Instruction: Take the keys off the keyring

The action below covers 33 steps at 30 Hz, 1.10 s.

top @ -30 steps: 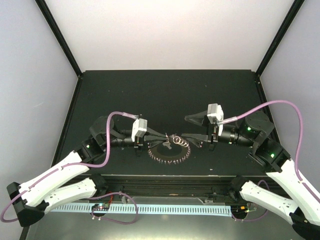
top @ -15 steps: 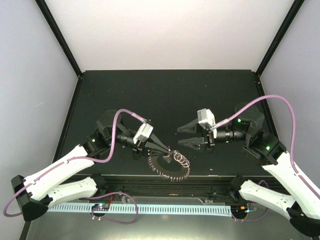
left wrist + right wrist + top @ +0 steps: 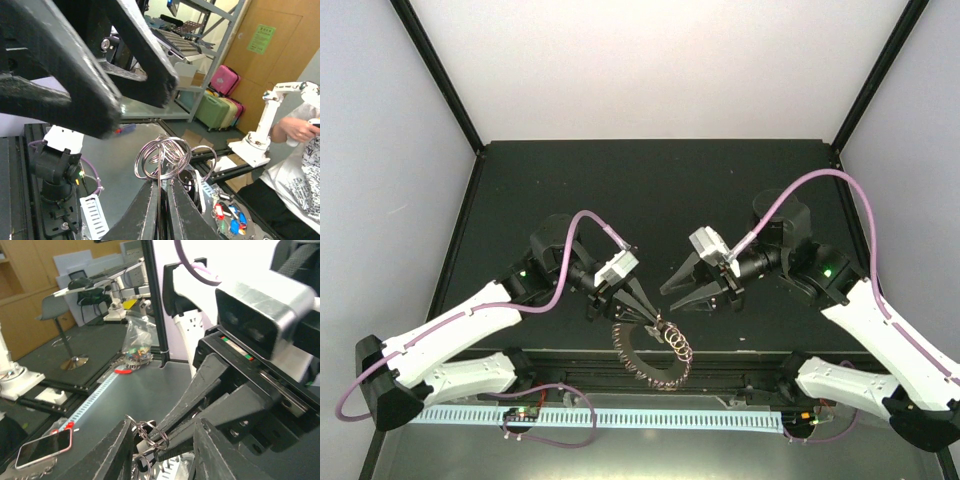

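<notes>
The keyring (image 3: pixel 638 362) is a grey ring fringed with wire loops. It is held tilted on edge over the table's front edge. My left gripper (image 3: pixel 653 317) is shut on its rim. In the left wrist view (image 3: pixel 162 184) the jaws pinch the thin rim, with a cluster of wire loops (image 3: pixel 165 156) just above them. My right gripper (image 3: pixel 672 298) is open, its two fingers just beside the left gripper's tips. In the right wrist view (image 3: pixel 162 426) the wire loops (image 3: pixel 156 434) lie between its fingers. I cannot make out a key in any view.
The black table (image 3: pixel 650 190) stretches away behind both arms. Its front edge (image 3: pixel 760 352) runs just below the grippers, with a white slotted rail (image 3: pixel 720 418) beyond it. Purple cables loop over both wrists.
My left gripper has carried the keyring toward the near edge and tipped it up on edge. My right gripper has swung left and down, closing in on the left gripper's tips, still open.
</notes>
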Available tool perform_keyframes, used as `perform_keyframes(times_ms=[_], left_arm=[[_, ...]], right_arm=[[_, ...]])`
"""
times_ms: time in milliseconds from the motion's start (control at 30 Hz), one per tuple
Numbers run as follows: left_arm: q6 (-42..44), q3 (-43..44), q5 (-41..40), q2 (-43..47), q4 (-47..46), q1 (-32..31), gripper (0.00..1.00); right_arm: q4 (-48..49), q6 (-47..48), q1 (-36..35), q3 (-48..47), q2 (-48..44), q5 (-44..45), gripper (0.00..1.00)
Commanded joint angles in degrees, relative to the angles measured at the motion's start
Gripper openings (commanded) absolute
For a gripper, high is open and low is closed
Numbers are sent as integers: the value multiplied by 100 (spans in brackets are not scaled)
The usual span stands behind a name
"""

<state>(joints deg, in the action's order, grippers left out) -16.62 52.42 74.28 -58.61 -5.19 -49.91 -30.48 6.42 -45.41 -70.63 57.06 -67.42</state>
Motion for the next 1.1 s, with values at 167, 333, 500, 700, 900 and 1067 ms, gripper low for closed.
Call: perform_keyframes(times_ms=[167, 333, 500, 700, 900, 1067], left_arm=[[-148, 312, 326, -103, -322, -131, 2], [-153, 312, 341, -104, -333, -159, 1], [-155, 312, 335, -88, -338, -164, 1], [-177, 325, 341, -95, -360, -168, 2], [-223, 329, 342, -130, -401, -171, 1], [-271, 330, 355, -152, -454, -169, 1]], right_arm=[[-701, 571, -389, -396, 325, -155, 31], [-1008, 772, -515, -457, 451, 0, 26], [-1014, 799, -561, -434, 456, 6, 19], [-976, 850, -577, -396, 411, -79, 12], [-745, 803, -577, -244, 274, -287, 10], [-736, 765, -583, -212, 275, -313, 12]])
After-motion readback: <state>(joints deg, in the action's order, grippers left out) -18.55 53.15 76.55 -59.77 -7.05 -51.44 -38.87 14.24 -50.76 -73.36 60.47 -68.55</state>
